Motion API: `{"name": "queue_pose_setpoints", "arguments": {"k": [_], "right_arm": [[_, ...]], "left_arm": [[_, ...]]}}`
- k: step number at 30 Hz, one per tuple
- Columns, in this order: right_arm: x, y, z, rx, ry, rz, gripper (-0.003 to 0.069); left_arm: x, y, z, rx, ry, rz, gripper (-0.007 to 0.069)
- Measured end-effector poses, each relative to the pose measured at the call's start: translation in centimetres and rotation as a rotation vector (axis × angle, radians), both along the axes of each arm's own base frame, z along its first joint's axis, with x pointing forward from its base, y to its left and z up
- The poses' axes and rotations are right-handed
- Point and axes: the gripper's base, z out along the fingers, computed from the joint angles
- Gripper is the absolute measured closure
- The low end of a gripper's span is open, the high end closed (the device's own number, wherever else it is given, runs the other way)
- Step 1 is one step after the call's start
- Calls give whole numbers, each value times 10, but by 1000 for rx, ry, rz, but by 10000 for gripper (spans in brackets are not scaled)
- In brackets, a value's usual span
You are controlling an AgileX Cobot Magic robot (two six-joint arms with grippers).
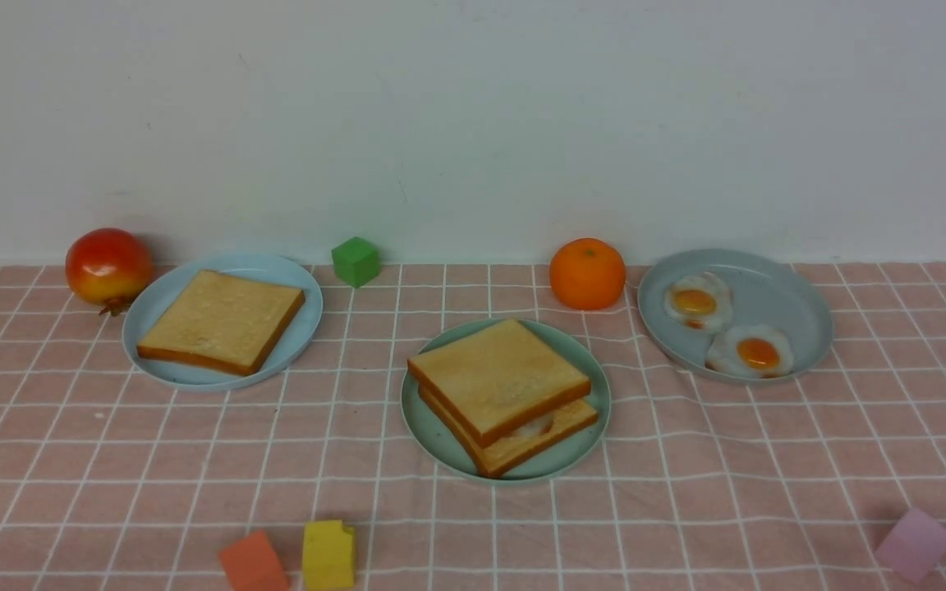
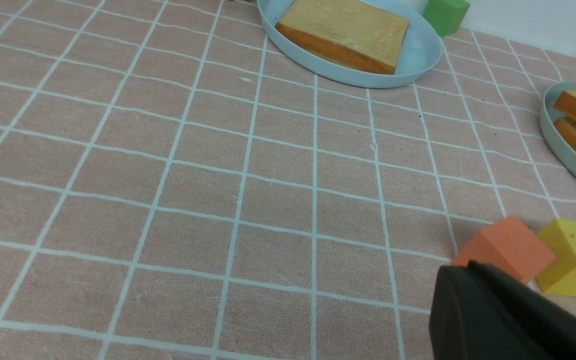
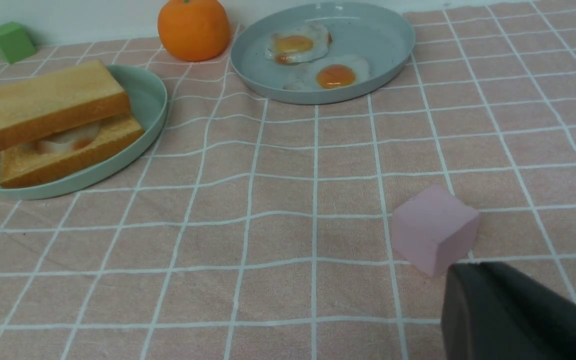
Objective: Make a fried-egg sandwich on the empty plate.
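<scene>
The fried-egg sandwich (image 1: 499, 394) lies on the mint-green plate (image 1: 432, 435) at the table's middle. It is two toast slices stacked slightly askew, with the white fried egg (image 3: 65, 142) peeking out between them. Neither gripper shows in the front view. In the left wrist view my left gripper (image 2: 460, 272) is a dark shut tip holding nothing, low over the cloth beside an orange cube (image 2: 505, 247). In the right wrist view my right gripper (image 3: 468, 272) is also shut and holding nothing, just short of a pink cube (image 3: 433, 227).
A pale blue plate (image 1: 309, 304) at left holds one toast slice (image 1: 222, 320). A grey-blue plate (image 1: 801, 304) at right holds two fried eggs. A red fruit (image 1: 108, 267), green cube (image 1: 355, 261) and orange (image 1: 587, 273) stand by the wall. A yellow cube (image 1: 329, 554) sits at the front.
</scene>
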Motion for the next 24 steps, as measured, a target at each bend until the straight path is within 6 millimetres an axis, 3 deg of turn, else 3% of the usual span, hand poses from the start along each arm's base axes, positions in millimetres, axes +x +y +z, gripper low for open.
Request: {"name": "queue_pose_setpoints", "arguments": {"k": [24], "right_arm": [[0, 0, 0, 0, 0, 0, 621]], "left_arm": [[0, 0, 0, 1, 0, 0, 627]]}}
